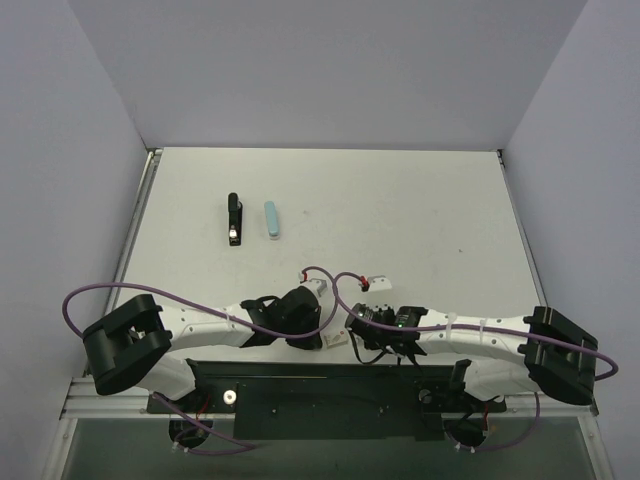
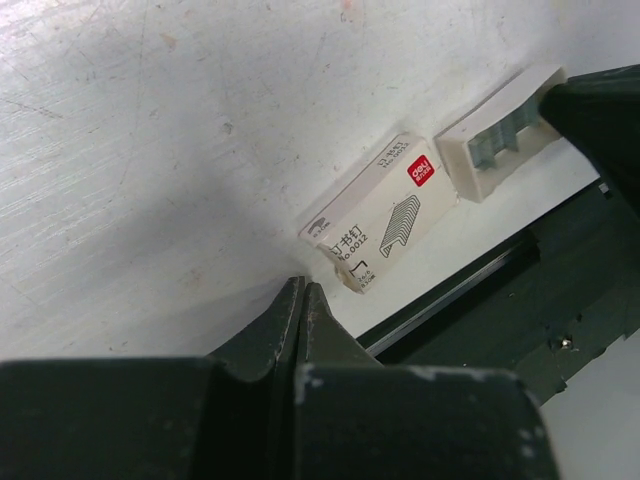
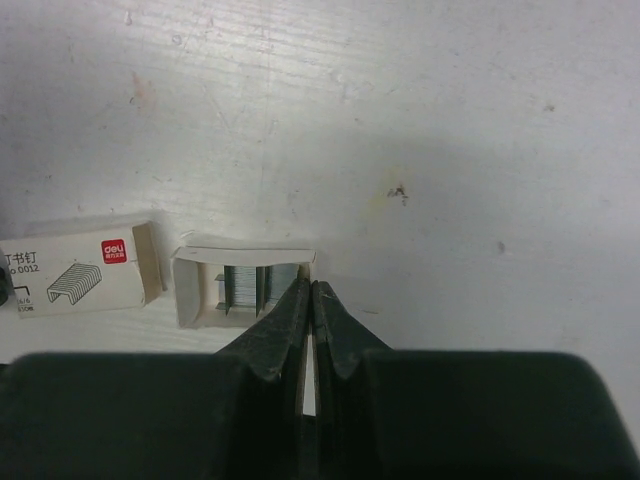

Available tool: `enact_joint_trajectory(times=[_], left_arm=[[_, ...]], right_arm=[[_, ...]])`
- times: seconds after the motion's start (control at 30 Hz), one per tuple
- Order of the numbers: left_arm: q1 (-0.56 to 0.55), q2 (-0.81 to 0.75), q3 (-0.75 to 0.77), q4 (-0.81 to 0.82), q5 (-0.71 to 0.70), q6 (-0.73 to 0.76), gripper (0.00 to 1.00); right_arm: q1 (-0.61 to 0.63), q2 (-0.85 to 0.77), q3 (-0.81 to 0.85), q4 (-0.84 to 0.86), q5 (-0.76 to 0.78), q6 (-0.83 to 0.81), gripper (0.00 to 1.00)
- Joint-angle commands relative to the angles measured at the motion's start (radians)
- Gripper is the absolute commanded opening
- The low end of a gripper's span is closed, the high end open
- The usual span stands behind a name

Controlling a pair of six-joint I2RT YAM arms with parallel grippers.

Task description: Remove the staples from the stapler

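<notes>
The stapler [image 1: 270,220] is a slim light-blue piece lying on the far left part of the table [image 1: 420,210]. A slim black bar part [image 1: 233,220] lies just left of it. Any staples in them are too small to tell. Both arms are folded in at the near edge, far from the stapler. My left gripper [image 2: 303,285] is shut with nothing in it, its tips beside a white staple-box sleeve [image 2: 375,230]. My right gripper [image 3: 311,285] is shut on the end wall of the open box tray [image 3: 245,285], which holds grey staple strips.
The sleeve [image 3: 80,265] and the tray [image 2: 500,145] lie side by side near the table's front edge, between the two wrists [image 1: 337,340]. A dark base plate [image 2: 520,300] runs along that edge. Purple cables loop over both arms. Grey walls enclose the table.
</notes>
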Motion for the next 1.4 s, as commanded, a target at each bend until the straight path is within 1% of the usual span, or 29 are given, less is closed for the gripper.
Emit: enact_joint_trajectory(times=[0.0, 0.4, 0.67, 0.9, 1.1, 1.37], left_arm=[[-0.005, 0.011, -0.012, 0.064, 0.012, -0.006, 0.00], [-0.005, 0.035, -0.028, 0.087, 0.007, -0.007, 0.00], [-0.005, 0.038, -0.029, 0.087, 0.013, -0.001, 0.00], [-0.005, 0.034, -0.029, 0.087, 0.013, 0.004, 0.00], [-0.005, 0.035, -0.032, 0.087, 0.013, 0.002, 0.00], [-0.005, 0.035, -0.037, 0.087, 0.013, 0.001, 0.00]], right_arm=[[0.023, 0.039, 0.044, 0.018, 0.002, -0.046, 0.00], [0.047, 0.088, 0.066, 0.023, 0.042, -0.037, 0.00], [0.043, 0.102, 0.095, -0.057, 0.106, 0.001, 0.00], [0.029, 0.082, 0.089, -0.080, 0.140, 0.038, 0.00], [0.021, 0.075, 0.090, -0.083, 0.143, 0.041, 0.00], [0.021, 0.107, 0.109, -0.070, 0.145, 0.058, 0.00]])
